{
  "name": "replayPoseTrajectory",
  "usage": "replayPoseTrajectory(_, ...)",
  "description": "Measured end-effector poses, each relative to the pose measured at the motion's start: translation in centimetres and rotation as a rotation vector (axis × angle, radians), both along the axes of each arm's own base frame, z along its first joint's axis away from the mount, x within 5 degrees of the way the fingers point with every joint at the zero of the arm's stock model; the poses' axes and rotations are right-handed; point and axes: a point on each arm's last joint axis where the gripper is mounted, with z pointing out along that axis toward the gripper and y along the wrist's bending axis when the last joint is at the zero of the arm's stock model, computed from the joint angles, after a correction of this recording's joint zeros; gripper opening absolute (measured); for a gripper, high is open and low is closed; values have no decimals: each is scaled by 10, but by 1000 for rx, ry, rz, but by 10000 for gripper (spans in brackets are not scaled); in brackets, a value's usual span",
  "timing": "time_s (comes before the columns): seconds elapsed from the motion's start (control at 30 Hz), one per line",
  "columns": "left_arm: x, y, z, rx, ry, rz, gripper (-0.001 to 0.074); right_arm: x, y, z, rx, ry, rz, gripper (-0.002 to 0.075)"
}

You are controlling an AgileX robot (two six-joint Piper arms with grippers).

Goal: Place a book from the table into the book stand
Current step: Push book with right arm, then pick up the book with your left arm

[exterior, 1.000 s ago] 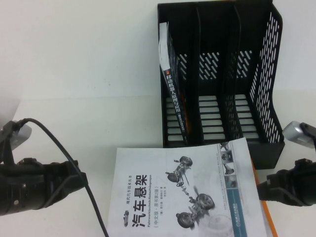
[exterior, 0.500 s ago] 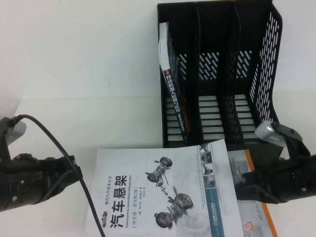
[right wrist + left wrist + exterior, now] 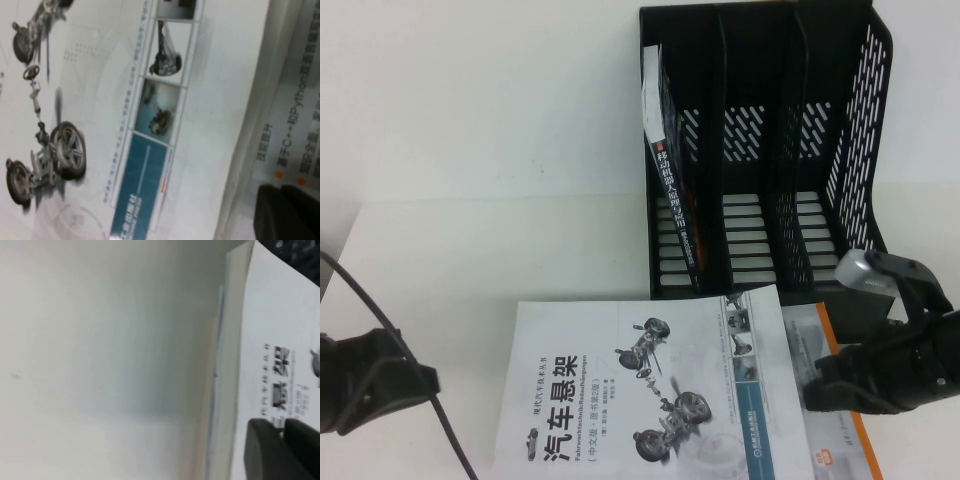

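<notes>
The book [image 3: 650,390], white-grey with a car suspension drawing and black Chinese title, lies flat at the table's [image 3: 500,150] front, just before the black book stand [image 3: 770,150]. It rests on the orange-edged book [image 3: 830,440]. My left gripper [image 3: 425,378] is at the lower left, apart from the book's left edge, fingers together and empty; its fingers [image 3: 265,445] show before the cover [image 3: 280,315]. My right gripper [image 3: 820,375] is shut and empty, low over the orange-edged book [image 3: 295,100] beside the book's right edge [image 3: 100,100].
A dark-spined book with white lettering [image 3: 670,190] leans in the stand's left slot. The middle slot [image 3: 745,200] and right slot [image 3: 815,200] hold nothing. The left arm's black cable [image 3: 450,440] trails at the front left.
The book has slid left, uncovering the orange-edged book beneath it. My left arm has drawn back to the left and lower. My right gripper has moved in to the book's right edge.
</notes>
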Motion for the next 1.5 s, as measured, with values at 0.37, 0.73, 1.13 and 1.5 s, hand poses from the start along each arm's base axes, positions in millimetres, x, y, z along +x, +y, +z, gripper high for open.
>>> replayPoseTrajectory(0.37,24,0,-29,-167,103,-45,496,11,10,12,20,-43,30,0)
replayPoseTrajectory(0.73,37,-1,-50,-263,157,-48,529,10,8,8,-14,-9,30,0)
replayPoseTrajectory(1.13,42,-1,-45,-307,109,-23,503,4,18,8,-21,6,69,0)
replayPoseTrajectory(1.5,45,3,-48,-241,79,12,501,11,33,18,13,-35,72,0)
